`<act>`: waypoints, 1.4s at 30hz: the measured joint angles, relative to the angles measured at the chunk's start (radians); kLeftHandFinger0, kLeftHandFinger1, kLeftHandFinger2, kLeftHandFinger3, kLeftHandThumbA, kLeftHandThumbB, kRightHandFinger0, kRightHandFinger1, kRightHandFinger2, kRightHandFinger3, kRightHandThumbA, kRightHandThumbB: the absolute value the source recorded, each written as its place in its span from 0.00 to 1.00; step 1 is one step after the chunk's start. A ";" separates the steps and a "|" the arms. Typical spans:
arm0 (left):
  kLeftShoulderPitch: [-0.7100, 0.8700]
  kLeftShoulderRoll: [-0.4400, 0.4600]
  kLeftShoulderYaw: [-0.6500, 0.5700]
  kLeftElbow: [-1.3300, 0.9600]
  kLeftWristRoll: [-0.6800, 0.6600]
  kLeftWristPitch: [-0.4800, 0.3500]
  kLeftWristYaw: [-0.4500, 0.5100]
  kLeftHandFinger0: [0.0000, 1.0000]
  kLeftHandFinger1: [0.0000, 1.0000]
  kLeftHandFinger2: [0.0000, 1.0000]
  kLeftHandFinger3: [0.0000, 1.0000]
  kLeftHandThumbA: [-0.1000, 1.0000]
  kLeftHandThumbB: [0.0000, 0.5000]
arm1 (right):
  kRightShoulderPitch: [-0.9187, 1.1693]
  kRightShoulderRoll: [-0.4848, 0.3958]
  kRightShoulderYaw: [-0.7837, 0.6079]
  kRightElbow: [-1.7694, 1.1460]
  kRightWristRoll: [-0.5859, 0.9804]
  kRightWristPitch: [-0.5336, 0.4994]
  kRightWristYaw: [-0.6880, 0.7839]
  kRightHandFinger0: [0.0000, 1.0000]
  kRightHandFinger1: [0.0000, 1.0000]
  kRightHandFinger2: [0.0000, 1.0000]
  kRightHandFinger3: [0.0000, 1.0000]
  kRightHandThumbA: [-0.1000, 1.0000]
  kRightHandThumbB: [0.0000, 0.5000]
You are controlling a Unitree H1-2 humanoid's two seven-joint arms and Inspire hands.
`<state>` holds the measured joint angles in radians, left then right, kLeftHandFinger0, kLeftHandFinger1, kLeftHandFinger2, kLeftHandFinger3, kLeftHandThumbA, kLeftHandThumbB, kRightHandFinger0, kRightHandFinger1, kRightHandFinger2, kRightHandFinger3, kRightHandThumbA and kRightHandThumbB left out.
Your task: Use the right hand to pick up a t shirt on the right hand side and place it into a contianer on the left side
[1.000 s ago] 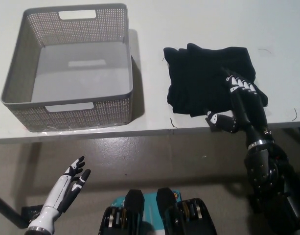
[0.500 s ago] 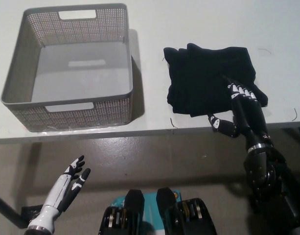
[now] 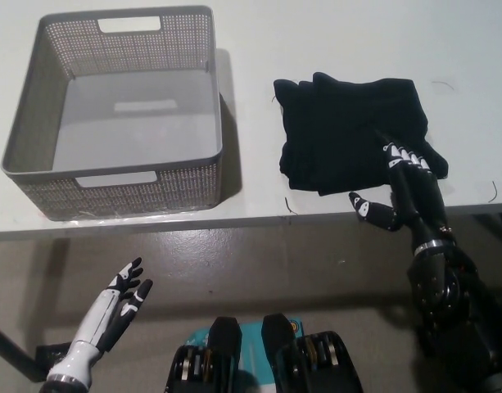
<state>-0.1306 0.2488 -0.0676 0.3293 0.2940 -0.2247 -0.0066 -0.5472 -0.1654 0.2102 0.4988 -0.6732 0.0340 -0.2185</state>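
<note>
We see the right hand (image 3: 408, 190), fingers (image 3: 404, 155) apart, over the black t-shirt's (image 3: 349, 131) near right edge; left hand (image 3: 111, 315) rests open low left; container (image 3: 38, 123) far left on the surface (image 3: 332, 41).

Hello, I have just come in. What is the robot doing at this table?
The black right robot hand rests with open fingers on the near right corner of a folded black t-shirt, at the white table's front edge. It has not lifted it. The grey container stands to the left with nothing inside. The white left robot hand hangs open below the table.
</note>
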 measured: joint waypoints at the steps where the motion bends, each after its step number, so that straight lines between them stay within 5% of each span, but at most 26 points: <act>1: -0.002 0.000 0.000 0.000 0.000 0.000 0.000 0.92 0.92 1.00 1.00 1.00 0.77 | -0.006 0.000 0.000 0.010 0.002 -0.003 -0.004 1.00 1.00 1.00 1.00 0.77 0.82; 13: -0.009 0.000 0.000 -0.002 -0.001 0.000 0.000 0.90 0.90 1.00 1.00 1.00 0.77 | -0.056 0.000 0.000 0.113 0.024 -0.026 -0.041 1.00 1.00 1.00 1.00 0.71 0.84; 16: -0.010 0.000 0.000 -0.003 -0.001 0.001 -0.001 0.87 0.90 1.00 1.00 1.00 0.78 | -0.071 0.001 -0.001 0.131 0.032 -0.035 -0.056 1.00 1.00 1.00 1.00 0.46 0.81; 17: -0.011 0.000 0.000 -0.003 -0.001 0.001 -0.001 0.87 0.89 1.00 1.00 1.00 0.79 | -0.075 0.001 -0.002 0.136 0.035 -0.039 -0.061 1.00 1.00 1.00 1.00 0.25 0.64; 18: -0.012 0.000 0.000 -0.003 -0.002 0.001 0.000 0.87 0.89 1.00 1.00 1.00 0.79 | -0.078 0.003 -0.008 0.142 0.042 -0.048 -0.065 1.00 1.00 1.00 1.00 0.14 0.70; 20: -0.014 0.000 0.000 -0.003 -0.002 0.000 0.000 0.87 0.89 1.00 1.00 1.00 0.77 | -0.084 0.014 -0.033 0.164 0.065 -0.078 -0.079 1.00 1.00 1.00 1.00 0.00 0.62; 21: -0.014 0.000 0.000 -0.003 -0.002 0.001 0.000 0.87 0.89 1.00 1.00 1.00 0.77 | -0.088 0.023 -0.046 0.181 0.078 -0.097 -0.092 0.85 0.88 0.90 0.83 0.00 0.62; 23: -0.015 -0.001 0.000 -0.003 -0.002 0.001 -0.001 0.87 0.89 1.00 1.00 1.00 0.79 | -0.091 0.036 -0.062 0.213 0.088 -0.128 -0.118 0.58 0.59 0.65 0.64 0.00 0.58; 25: -0.015 -0.001 0.000 -0.003 -0.003 0.002 -0.001 0.86 0.89 0.99 1.00 1.00 0.79 | -0.093 0.045 -0.077 0.245 0.099 -0.159 -0.145 0.44 0.44 0.51 0.52 0.00 0.61; 32: -0.023 -0.001 0.001 -0.003 -0.005 0.002 -0.001 0.87 0.88 0.98 1.00 1.00 0.78 | -0.123 0.057 -0.113 0.313 0.130 -0.257 -0.249 0.49 0.42 0.49 0.51 0.00 0.67; 42: -0.027 -0.002 0.004 -0.003 -0.011 0.001 0.000 0.87 0.90 1.00 1.00 1.00 0.74 | -0.126 0.063 -0.118 0.360 0.144 -0.356 -0.361 0.50 0.52 0.62 0.59 0.00 0.59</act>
<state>-0.1581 0.2471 -0.0638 0.3268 0.2829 -0.2238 -0.0070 -0.6734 -0.1021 0.0927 0.8591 -0.5293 -0.3219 -0.5791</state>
